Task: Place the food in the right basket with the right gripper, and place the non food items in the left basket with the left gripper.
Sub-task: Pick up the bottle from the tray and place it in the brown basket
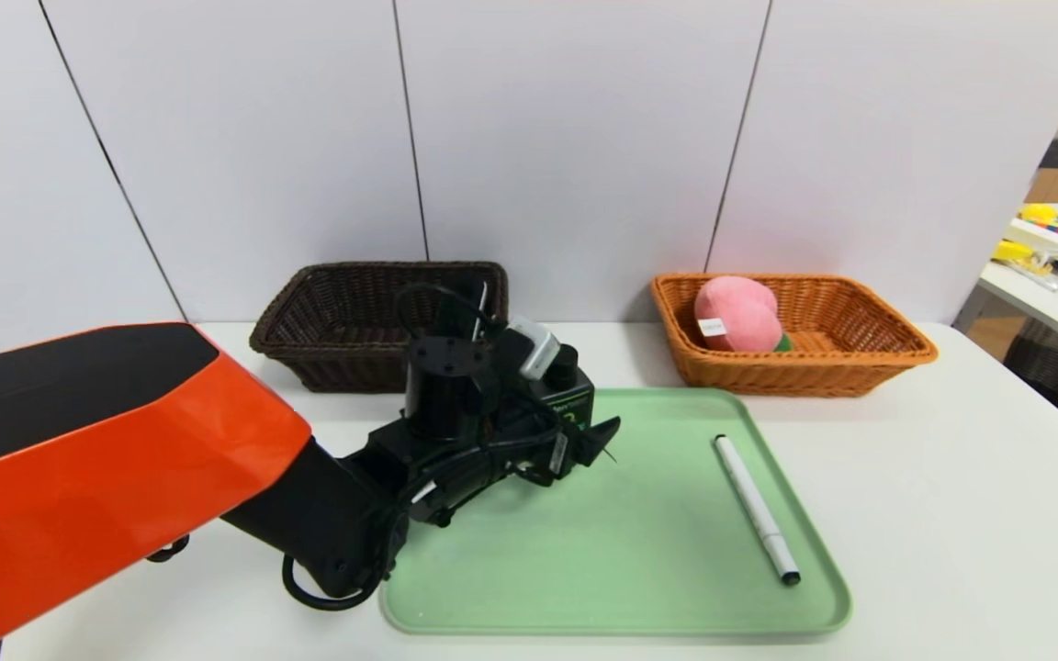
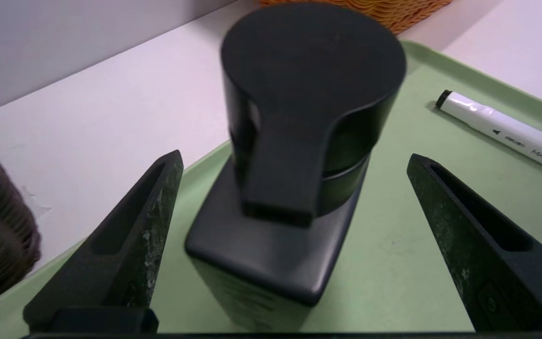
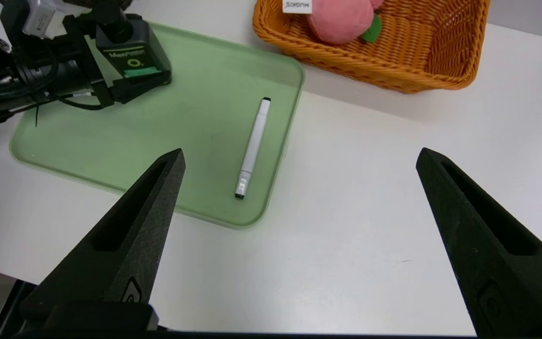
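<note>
1. Pump bottle (image 2: pixel 294 155), black w/ green label, stands upright at far-left corner of green tray (image 1: pixel 621 560).
2. Left gripper (image 2: pixel 294 202) straddles the bottle low over the tray, jaws spread wide, one each side, not touching it.
3. Marker pen (image 1: pixel 757 510) lies flat on tray's right side, well apart from bottle.
4. Peach (image 1: pixel 737 314) w/ white tag sits inside orange basket (image 1: pixel 896 353), at its left end.
5. Dark brown basket (image 1: pixel 309 340) is behind the tray's left, just beyond the left arm.
6. Right gripper (image 3: pixel 299 235) hangs above bare worktop (image 3: pixel 370 235) to the right of the tray, jaws wide apart, holding nothing.
</note>
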